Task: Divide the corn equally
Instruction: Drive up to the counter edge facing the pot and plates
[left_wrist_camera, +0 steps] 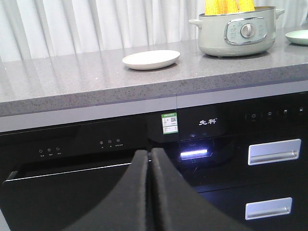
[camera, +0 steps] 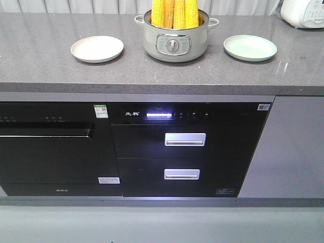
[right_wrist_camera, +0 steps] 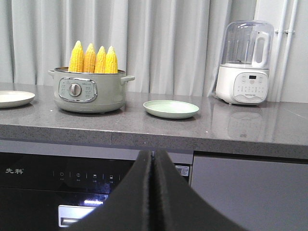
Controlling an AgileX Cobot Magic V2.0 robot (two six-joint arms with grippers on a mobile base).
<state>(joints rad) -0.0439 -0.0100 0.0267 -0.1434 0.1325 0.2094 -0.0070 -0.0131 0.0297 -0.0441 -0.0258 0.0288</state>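
Centrally, corn (camera: 174,12) in pot (camera: 174,46) on grey counter (camera: 50,73); left gripper (left_wrist_camera: 149,156), right gripper (right_wrist_camera: 152,158) closed, empty.

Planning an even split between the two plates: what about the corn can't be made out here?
- Corn count: right wrist view shows four tips; the pot wall hides the lower parts and any cob behind.
- Front view: top edge cuts the cob tips.
- Left wrist view: top edge leaves only stubs.

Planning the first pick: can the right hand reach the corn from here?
Likely yes: the corn stands upright, poking out of the open pot, nothing blocking. But the right hand is shut and short of the countertop, so it must advance and open first.
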